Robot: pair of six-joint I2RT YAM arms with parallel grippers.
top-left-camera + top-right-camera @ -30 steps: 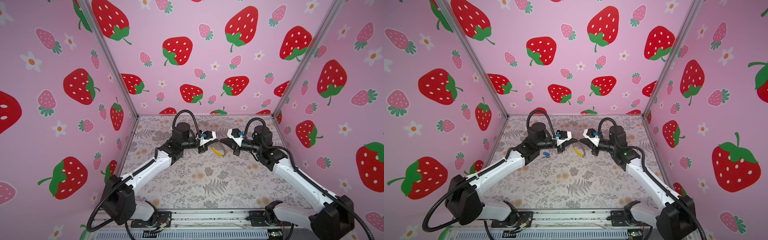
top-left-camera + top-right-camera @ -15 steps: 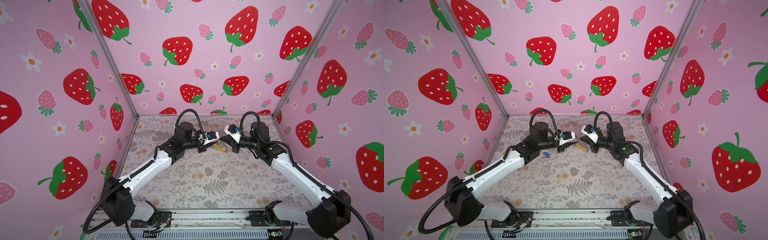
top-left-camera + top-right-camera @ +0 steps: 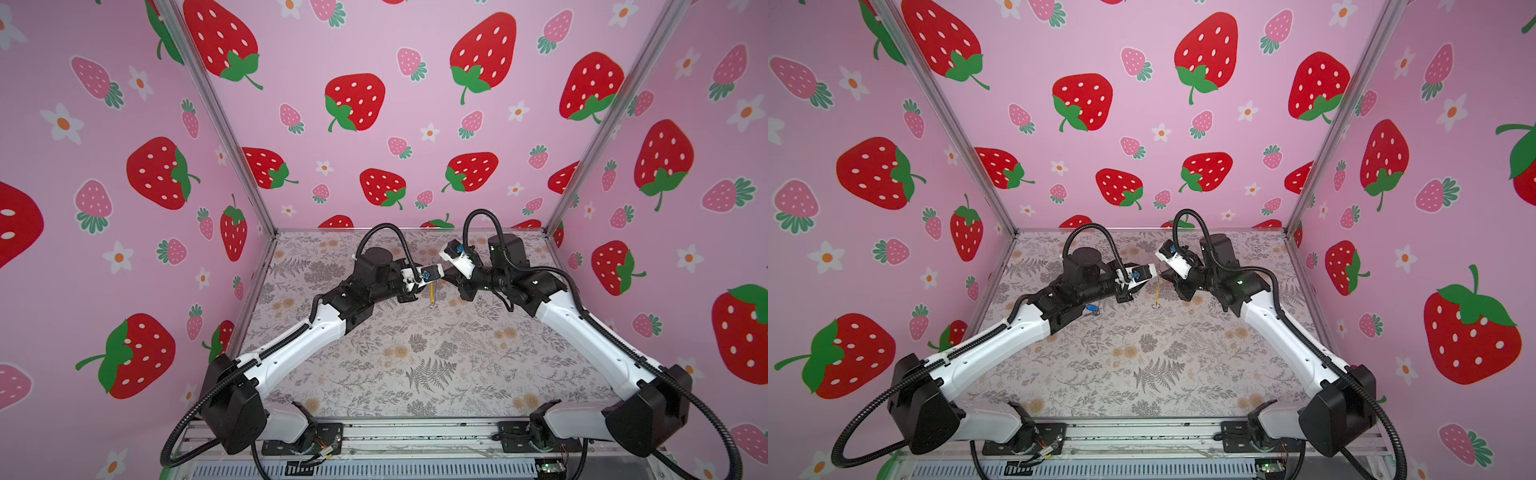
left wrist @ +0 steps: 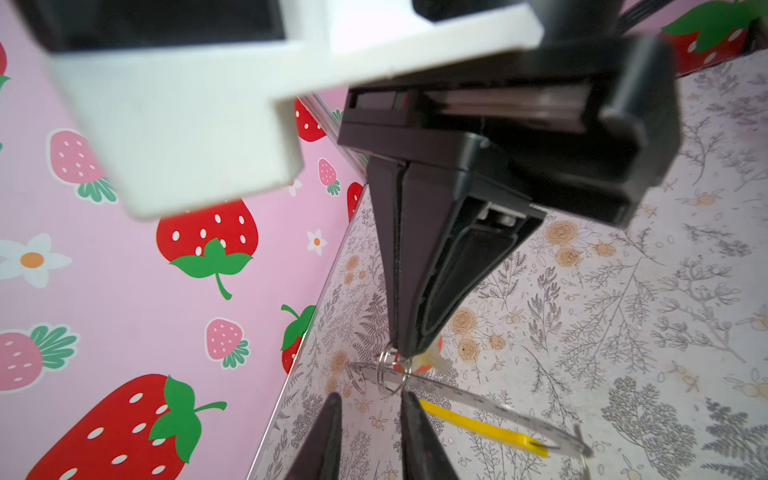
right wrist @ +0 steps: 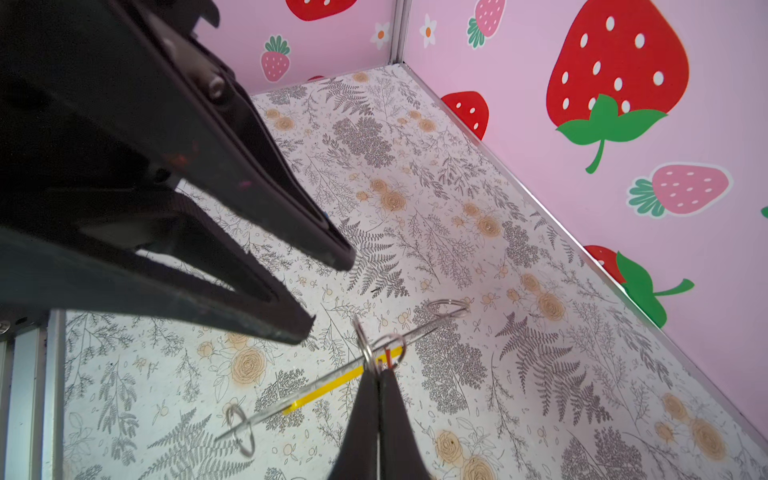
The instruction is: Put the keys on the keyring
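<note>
right wrist view has the right gripper [image 5: 379,370] with its jaws clenched on the small steel split ring of the dark key with the red-framed white tag [image 4: 430,360], right at the large thin grey hoop keyring with one yellow segment [image 5: 328,384]. that split ring looks threaded round the hoop, though i cannot be sure from these angles. in both top views the hoop hangs edge-on below that grip, near the far edge of the floral-papered bench [image 3: 1142,365], about midway between its side edges. the left gripper [image 4: 370,395] sits just beside it, jaws released and empty. the small dark key with the blue plastic tag [image 3: 1091,308] lies on the bench under the left arm, well apart from the hoop. my judgement: one key is on or nearly on, and the blue one is not yet picked up.
</note>
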